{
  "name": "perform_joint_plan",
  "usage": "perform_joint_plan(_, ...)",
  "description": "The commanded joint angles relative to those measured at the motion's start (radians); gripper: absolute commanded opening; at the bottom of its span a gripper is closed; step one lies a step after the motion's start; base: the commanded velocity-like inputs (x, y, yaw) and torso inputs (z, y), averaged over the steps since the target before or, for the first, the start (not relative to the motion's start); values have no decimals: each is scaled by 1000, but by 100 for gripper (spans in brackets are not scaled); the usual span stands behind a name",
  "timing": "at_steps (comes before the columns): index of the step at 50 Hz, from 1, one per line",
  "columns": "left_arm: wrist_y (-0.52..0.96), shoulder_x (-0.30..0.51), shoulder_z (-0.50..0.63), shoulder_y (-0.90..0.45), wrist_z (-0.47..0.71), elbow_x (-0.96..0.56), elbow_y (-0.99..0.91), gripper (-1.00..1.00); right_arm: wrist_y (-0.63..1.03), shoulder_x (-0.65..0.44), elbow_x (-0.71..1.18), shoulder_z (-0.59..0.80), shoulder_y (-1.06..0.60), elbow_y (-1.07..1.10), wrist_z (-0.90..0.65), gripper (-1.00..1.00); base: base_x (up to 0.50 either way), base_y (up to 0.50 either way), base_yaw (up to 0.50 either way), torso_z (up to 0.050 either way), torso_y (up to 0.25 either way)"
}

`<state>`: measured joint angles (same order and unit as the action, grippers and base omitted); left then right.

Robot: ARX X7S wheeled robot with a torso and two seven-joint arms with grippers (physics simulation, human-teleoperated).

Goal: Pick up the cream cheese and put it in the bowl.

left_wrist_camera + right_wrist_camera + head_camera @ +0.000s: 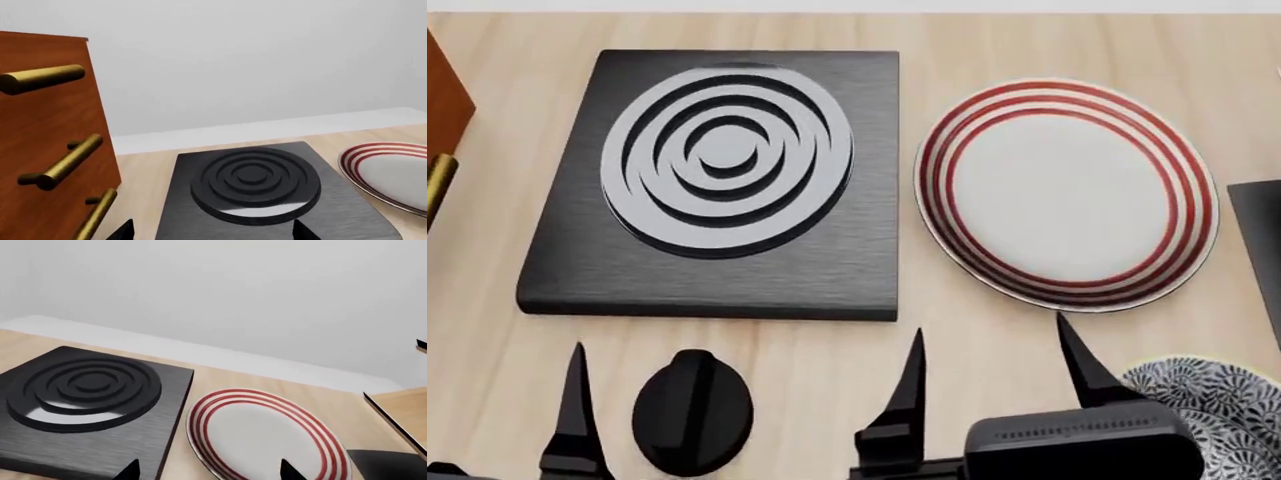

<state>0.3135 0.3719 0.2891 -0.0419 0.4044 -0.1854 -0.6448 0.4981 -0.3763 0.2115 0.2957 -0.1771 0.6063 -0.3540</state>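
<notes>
The cream cheese is out of view in every frame. Only part of the bowl, patterned grey and white, shows at the bottom right of the head view, just right of my right arm. My right gripper is open and holds nothing; its fingertips straddle the gap between the stove plate and the red-ringed plate. My left gripper is open and empty too, its tips low in front of the stove plate. One of its fingers stands at the head view's lower left.
A black stove plate with grey rings lies centre left, its black knob in front. A white plate with red rings lies to its right. A wooden cabinet with brass handles stands at the left. A dark object is cut off at the right edge.
</notes>
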Motion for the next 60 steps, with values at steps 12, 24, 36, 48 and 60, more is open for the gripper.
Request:
perform_joint_plan(12, -23, 6, 8, 5, 8, 11, 4, 100, 301, -64, 249, -119, 15, 281, 17, 100, 0, 0, 0, 0, 0)
perform_joint_plan(24, -21, 8, 7, 0, 14, 11, 0, 100, 510, -106, 432, -194, 1, 393, -4, 100, 0, 0, 0, 0, 0)
perform_joint_plan(36, -35, 10, 13, 1, 19, 21, 4, 100, 595, -149, 610, -215, -5, 431, -19, 100, 0, 0, 0, 0, 0)
perform_joint_plan(48, -36, 13, 13, 1, 23, 17, 2, 100, 608, -223, 670, -138, -11, 419, -28, 100, 0, 0, 0, 0, 0)
perform_joint_plan(60, -34, 20, -4, 1, 26, 2, 6, 100, 619, -250, 696, -93, -21, 411, -41, 100, 0, 0, 0, 0, 0)
